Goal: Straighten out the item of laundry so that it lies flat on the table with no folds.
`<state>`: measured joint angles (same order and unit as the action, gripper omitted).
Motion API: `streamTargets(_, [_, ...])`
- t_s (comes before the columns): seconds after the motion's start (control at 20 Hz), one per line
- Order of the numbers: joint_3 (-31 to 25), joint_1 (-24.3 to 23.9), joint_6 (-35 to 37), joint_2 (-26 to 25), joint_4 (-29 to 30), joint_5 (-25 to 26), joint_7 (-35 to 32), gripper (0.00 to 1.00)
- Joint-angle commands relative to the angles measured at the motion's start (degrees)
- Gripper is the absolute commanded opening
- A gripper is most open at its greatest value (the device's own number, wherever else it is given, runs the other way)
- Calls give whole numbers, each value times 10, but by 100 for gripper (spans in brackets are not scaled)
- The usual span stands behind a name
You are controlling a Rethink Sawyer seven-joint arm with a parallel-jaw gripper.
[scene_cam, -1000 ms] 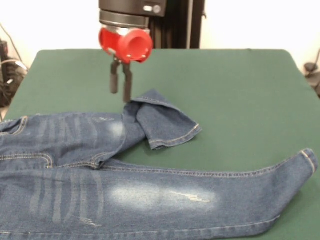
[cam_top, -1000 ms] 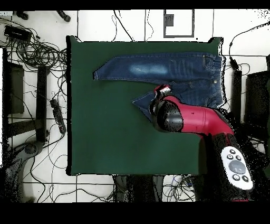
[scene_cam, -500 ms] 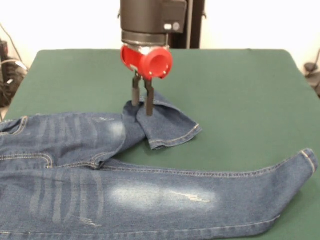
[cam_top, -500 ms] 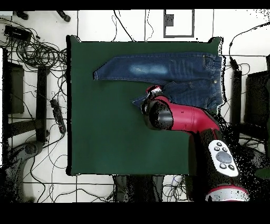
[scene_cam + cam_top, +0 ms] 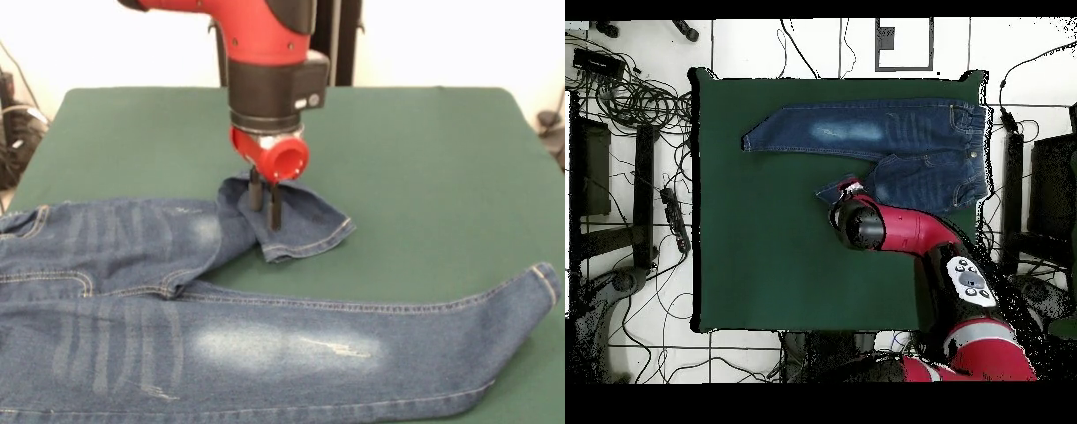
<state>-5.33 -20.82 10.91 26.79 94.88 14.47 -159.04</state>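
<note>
Gripper (image 5: 266, 205) fingertips on folded jeans (image 5: 291, 221)

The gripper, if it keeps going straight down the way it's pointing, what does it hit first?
The folded-back leg of the jeans. The gripper points down with its fingertips right at that denim flap, possibly touching already; depth is hard to judge. The table lies beneath the cloth.

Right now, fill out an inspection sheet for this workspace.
Surface: green table, bare apart from the jeans.
Job's things: jeans, one leg stretched out flat, the other folded back on itself.
Clutter: nothing seen on the table.
Gripper: gripper down on the folded leg, fingers wide open; no cloth is pinched.
Cables: tangled cables on the floor beside the table.
Surroundings: tiled floor, dark equipment at the sides.
</note>
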Motion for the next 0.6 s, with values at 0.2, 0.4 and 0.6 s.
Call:
streamTargets(0.2, [-29, -6, -27, -68, -9, -11, -21, 100])
streamTargets(0.4, [-50, -38, -25, -79, -18, 3, 8, 100])
streamTargets(0.6, [-63, -65, -16, -81, -25, 17, 32, 100])
